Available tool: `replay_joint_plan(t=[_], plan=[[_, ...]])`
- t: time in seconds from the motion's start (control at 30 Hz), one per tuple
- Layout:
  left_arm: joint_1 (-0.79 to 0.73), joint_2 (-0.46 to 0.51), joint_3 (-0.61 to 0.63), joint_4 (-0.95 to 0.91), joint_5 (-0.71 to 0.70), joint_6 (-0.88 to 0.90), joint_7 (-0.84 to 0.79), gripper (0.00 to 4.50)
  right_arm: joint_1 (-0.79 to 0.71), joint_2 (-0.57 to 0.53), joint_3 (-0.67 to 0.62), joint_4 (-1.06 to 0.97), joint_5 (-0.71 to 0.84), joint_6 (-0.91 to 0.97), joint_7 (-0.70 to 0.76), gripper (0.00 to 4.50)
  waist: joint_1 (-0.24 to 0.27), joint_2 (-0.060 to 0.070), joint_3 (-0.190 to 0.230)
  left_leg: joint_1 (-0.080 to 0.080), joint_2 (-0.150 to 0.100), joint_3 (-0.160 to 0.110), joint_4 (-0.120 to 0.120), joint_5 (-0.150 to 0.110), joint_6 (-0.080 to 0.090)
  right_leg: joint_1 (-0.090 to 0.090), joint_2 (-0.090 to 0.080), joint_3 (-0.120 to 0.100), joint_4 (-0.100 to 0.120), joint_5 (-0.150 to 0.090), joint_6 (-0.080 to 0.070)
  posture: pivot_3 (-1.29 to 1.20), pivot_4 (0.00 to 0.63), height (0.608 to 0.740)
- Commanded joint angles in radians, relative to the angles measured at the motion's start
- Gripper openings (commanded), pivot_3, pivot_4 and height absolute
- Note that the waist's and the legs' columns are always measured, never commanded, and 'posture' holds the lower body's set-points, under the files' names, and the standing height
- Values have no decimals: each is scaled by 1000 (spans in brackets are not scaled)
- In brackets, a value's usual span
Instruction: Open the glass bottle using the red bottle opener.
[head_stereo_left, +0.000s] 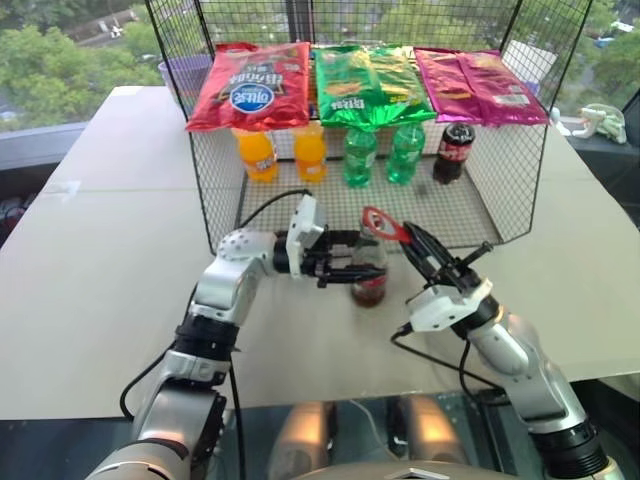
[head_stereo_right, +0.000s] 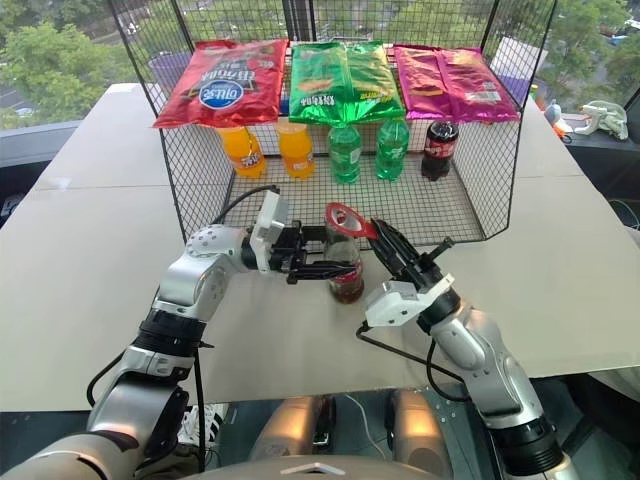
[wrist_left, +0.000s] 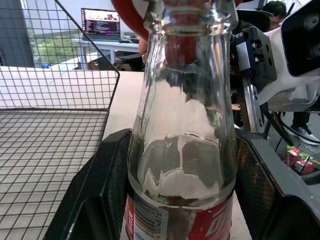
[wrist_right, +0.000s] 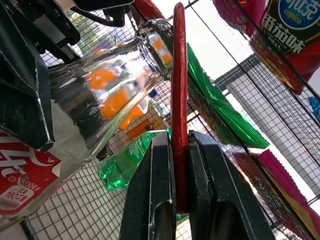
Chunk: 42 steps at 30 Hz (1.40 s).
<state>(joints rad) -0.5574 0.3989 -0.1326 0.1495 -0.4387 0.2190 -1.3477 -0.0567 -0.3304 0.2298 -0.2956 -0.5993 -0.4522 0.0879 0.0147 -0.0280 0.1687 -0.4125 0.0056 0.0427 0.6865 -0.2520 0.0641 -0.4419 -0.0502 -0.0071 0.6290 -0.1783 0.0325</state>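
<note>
On the counter (head_stereo_left: 100, 260), just before the wire basket (head_stereo_left: 500, 200): glass bottle (head_stereo_left: 369, 275) standing upright, gripped at the body by left end effector (head_stereo_left: 345, 265). Right end effector (head_stereo_left: 412, 238) clenched flat on the handle of red bottle opener (head_stereo_left: 380, 222), ring head resting at the bottle top. Step in hand, judged: seating the opener on the cap. Next likely calls for hooking the lip under the cap, then levering upward while holding the bottle steady. From the right wrist: opener edge-on against the mouth. From the left wrist: label and liquid level.

Left end effector (head_stereo_left: 345, 262) level, fingers parted around a grip, right end effector (head_stereo_left: 408, 236) clamped, angled upward
</note>
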Motion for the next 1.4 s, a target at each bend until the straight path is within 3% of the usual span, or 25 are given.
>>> replay_joint_plan(t=[0.03, 0.33, 0.6, 0.83, 1.03, 1.2, 1.3, 1.4], plan=[[-17, -15, -14, -14, 11, -8, 18, 2428, -11, 7, 65, 50, -72, -32, -22, 0, 0, 0, 0, 0, 0, 0, 0, 0, 0, 0, 0, 0, 0, 0, 0, 0, 150, 740], [-11, 2, -23, -16, 27, -4, 5, 2428, -6, -54, 22, 2, -122, 16, 6, 0, 0, 0, -1, 3, 0, 0, 0, 0, 0, 2, 0, 1, 1, 0, 0, 0, 150, 740], [-5, 13, -40, 3, 43, -18, -11, 2428, -93, -295, -102, -160, 44, 98, 290, 0, -1, 0, -1, 13, 0, 1, -1, 0, 0, 11, -1, 1, 1, 0, 0, 0, 150, 740], [-1, 1, -49, 13, 43, -35, -4, 2428, -248, -441, -151, -145, 178, 112, 441, 0, -1, 0, 0, 13, 1, 0, -3, 0, 0, 11, -2, -2, -1, 0, 0, 0, 150, 740], [3, -4, -45, 7, 38, -38, 3, 2428, -364, -411, -116, -135, 196, 160, 491, 0, 0, 0, 0, 12, 1, 1, -3, -1, 0, 11, -3, -2, -2, 0, 0, 0, 150, 740], [11, -11, -39, -3, 33, -38, 14, 2428, -363, -372, -132, -168, 202, 204, 494, 0, 1, 0, 0, 11, 1, 1, -4, -1, 1, 10, -3, -2, -3, 0, 0, 0, 150, 740], [15, -14, -38, -5, 32, -40, 18, 2428, -310, -323, -195, -252, 273, 352, 503, 0, 2, 0, 0, 11, 0, 1, -4, -1, 1, 10, -4, -2, -3, 0, 0, 0, 150, 740], [18, -19, -35, -8, 27, -41, 24, 2428, -205, -227, -285, -414, 409, 672, 519, 0, 4, 0, 0, 10, 1, -1, -4, -1, 1, 10, -4, -3, -3, 0, 0, 0, 150, 740]])
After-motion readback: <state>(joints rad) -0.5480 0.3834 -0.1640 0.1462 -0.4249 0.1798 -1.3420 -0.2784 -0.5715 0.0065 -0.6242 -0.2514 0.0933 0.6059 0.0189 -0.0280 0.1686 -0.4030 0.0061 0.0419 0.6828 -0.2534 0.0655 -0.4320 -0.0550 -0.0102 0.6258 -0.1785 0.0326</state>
